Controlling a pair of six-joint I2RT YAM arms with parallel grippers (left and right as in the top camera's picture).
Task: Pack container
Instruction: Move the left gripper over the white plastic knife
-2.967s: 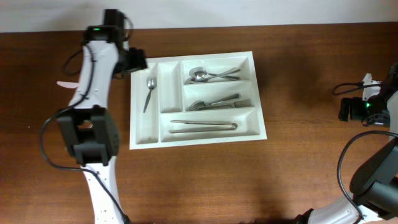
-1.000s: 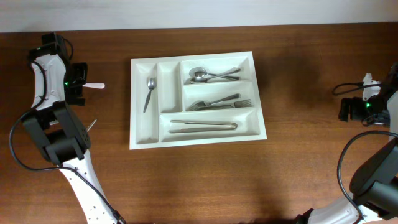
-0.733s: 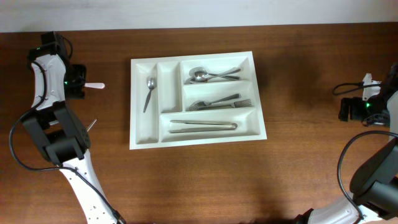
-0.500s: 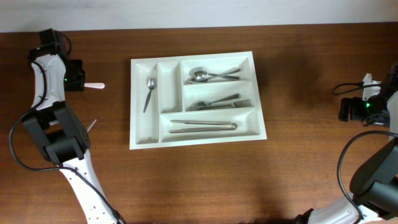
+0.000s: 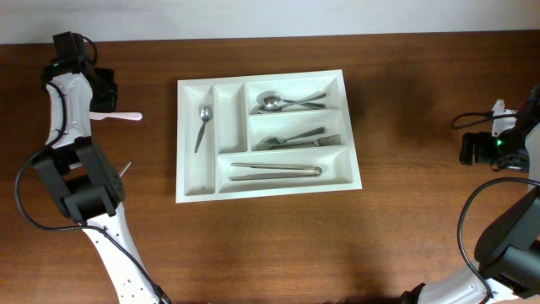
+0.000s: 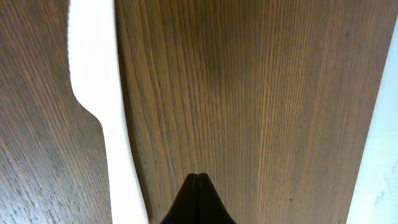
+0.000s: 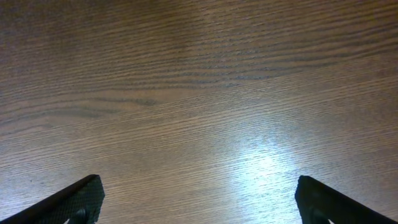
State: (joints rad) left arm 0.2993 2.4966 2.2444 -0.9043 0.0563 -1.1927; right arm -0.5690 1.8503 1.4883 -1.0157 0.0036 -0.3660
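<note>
at the far left of the brown wooden table (image 5: 253,245), seen from above, the left arm (image 5: 67,110) reaches toward the back edge. its jaws are pressed together with nothing between them. the left wrist camera shows its two black fingertips (image 6: 189,208) meeting in a point over bare wood. a white plastic knife (image 5: 118,116) lies flat on the table just beside these jaws, not gripped. in the wrist view its saw-toothed blade runs along the left of the closed jaws.

to the right of the left jaws, well apart from them, sits the white plastic cutlery tray (image 5: 196,173). it lies flat between the two arms, nearer the left jaws than the right ones. its narrow upright slot closest to the left jaws holds a single metal spoon (image 5: 202,125). of the three long crosswise slots, the back one holds several spoons (image 5: 283,102). the middle one holds forks (image 5: 299,139). the front one holds long thin metal pieces (image 5: 277,171), too small to name.

far to the right of the tray, at the table's right edge, is the right arm (image 5: 506,228). its jaws stand wide apart and hold nothing. the right wrist camera shows one black fingertip (image 7: 78,199) in each lower corner, with only bare, shiny wood between them.
</note>
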